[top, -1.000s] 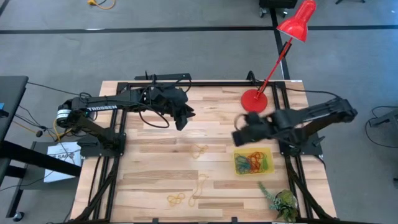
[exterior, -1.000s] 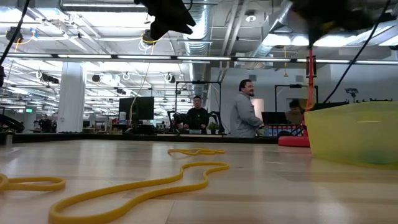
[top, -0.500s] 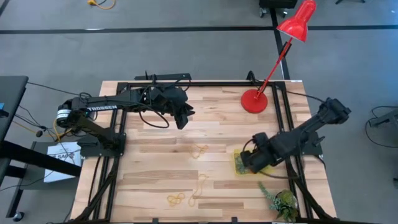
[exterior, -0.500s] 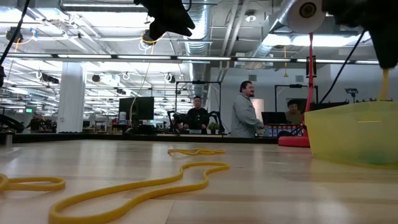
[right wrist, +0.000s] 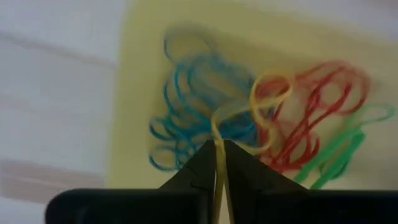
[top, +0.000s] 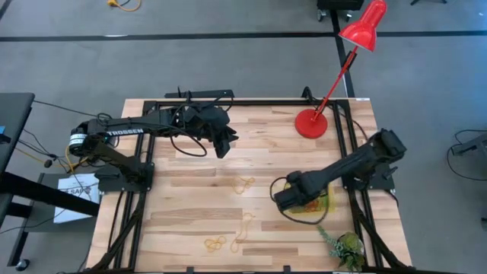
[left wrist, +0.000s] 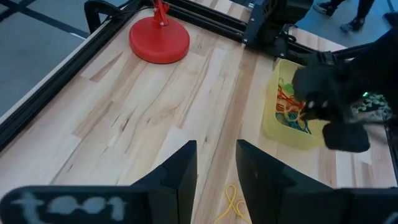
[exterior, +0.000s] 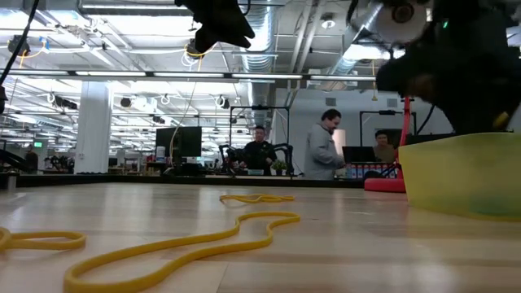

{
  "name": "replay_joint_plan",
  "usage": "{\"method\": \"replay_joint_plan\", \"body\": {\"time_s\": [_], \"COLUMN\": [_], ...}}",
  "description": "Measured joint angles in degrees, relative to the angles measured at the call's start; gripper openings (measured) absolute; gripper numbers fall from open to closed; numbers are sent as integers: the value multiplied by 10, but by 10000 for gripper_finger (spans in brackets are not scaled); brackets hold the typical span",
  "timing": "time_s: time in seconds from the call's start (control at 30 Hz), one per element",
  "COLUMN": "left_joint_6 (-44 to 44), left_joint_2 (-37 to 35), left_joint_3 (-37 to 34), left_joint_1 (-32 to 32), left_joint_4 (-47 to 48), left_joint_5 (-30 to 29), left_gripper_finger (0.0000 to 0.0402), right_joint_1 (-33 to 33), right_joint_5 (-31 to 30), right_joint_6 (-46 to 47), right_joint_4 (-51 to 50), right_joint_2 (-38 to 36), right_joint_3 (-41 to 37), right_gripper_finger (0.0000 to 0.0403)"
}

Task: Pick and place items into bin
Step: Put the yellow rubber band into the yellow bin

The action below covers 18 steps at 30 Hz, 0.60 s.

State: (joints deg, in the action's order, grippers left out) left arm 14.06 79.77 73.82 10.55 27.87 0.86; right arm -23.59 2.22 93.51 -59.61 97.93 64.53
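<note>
Pincer (right wrist: 219,155) pinches thin yellow band (right wrist: 264,102) over translucent bin (right wrist: 140,93).

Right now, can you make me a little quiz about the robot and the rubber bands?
1. True or false: the right gripper pinches a yellow rubber band above the bin.
2. Which colour is not among the bands in the bin: A blue, B red, C purple?
3. Fill in: the left gripper waits over the table with its fingers ____.

Key: 1 true; 2 C; 3 open.
</note>
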Motion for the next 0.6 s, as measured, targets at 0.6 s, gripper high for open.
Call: {"method": "replay_joint_plan", "body": {"time_s": [0.6], "left_joint_6": [1], "left_joint_2": [0], "left_joint_3": [0], "left_joint_1": [0], "left_joint_4": [43], "left_joint_5": [3], "left_gripper_finger": [100], "right_joint_1": [17], "right_joint_5": [63], "right_joint_6": [-52], "right_joint_4": [15], "right_joint_2": [1], "right_joint_3": [1], "right_gripper_finger": [134]}}
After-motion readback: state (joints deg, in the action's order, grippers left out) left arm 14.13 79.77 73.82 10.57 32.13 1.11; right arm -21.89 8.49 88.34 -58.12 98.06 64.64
